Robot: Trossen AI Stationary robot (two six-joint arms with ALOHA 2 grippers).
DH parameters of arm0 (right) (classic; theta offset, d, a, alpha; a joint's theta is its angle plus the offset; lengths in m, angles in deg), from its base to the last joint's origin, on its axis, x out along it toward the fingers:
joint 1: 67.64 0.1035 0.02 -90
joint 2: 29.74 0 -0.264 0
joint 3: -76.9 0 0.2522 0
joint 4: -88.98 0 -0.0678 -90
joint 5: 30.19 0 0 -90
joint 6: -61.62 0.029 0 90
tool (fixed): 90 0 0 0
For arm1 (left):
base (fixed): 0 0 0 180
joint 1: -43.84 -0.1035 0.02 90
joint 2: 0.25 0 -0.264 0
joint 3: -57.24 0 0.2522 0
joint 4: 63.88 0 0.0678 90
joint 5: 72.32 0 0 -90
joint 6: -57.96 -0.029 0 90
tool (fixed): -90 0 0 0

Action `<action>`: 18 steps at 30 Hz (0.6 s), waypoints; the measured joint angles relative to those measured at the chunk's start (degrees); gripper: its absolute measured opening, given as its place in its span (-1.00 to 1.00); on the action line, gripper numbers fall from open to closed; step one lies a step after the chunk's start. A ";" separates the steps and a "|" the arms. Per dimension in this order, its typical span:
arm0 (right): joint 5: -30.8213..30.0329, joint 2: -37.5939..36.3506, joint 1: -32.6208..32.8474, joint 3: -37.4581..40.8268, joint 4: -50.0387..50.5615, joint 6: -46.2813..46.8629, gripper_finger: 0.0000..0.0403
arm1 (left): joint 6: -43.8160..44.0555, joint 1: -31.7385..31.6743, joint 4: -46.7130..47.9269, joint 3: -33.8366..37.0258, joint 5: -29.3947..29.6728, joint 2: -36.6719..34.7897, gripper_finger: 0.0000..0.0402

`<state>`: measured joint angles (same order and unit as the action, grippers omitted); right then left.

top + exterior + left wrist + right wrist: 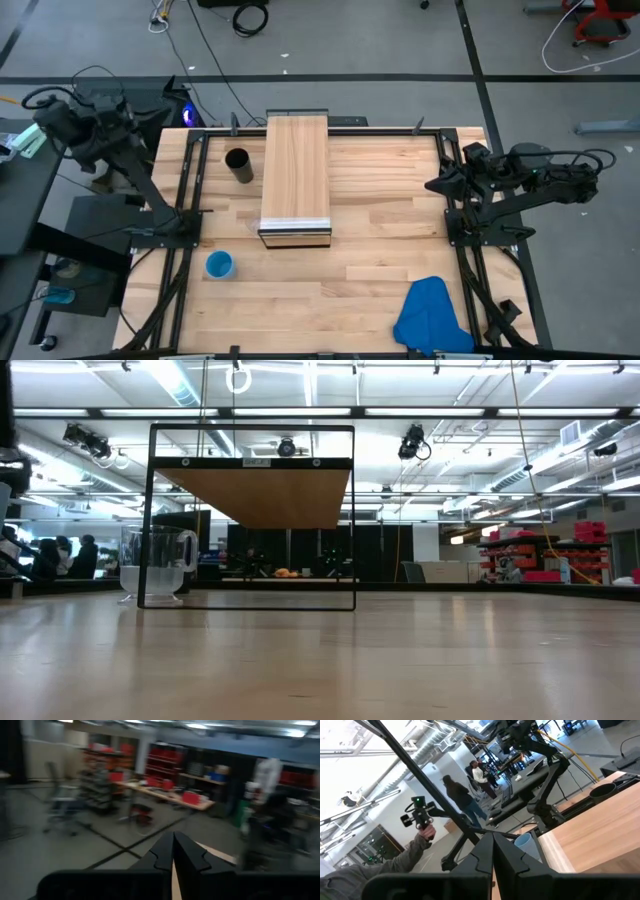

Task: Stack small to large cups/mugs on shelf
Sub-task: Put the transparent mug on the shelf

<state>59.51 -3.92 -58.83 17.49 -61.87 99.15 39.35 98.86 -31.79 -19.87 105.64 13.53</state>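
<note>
On the table nothing is stacked yet: black cup (238, 165), blue cup (219, 265) untouched beside shelf (296, 165); left gripper (173, 851) and right gripper (493, 845) closed, empty, the left moving, the right parked at the edge, so a first reach comes next.

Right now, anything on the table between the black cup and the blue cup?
No. In the high view, only bare tabletop lies between the black cup and the blue cup. The shelf sits off to the side, not between them.

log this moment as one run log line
left gripper shut, moving | right gripper shut, parked | black cup, blue cup on table | shelf bare
</note>
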 joint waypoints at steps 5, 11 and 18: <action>0.20 0.00 0.00 0.00 0.02 -0.01 -0.92 | 5.50 -7.84 3.67 0.00 0.95 0.00 -0.90; 0.37 0.00 0.00 0.00 0.00 -0.04 -0.92 | 21.51 -16.55 15.88 0.00 0.73 0.00 -0.96; 0.40 0.00 0.00 0.00 0.01 0.23 -0.92 | 36.44 -25.30 28.37 0.00 -0.76 0.00 -0.87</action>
<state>59.91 -3.92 -58.82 17.49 -61.86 99.38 75.80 73.56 -3.42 -19.87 104.88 13.53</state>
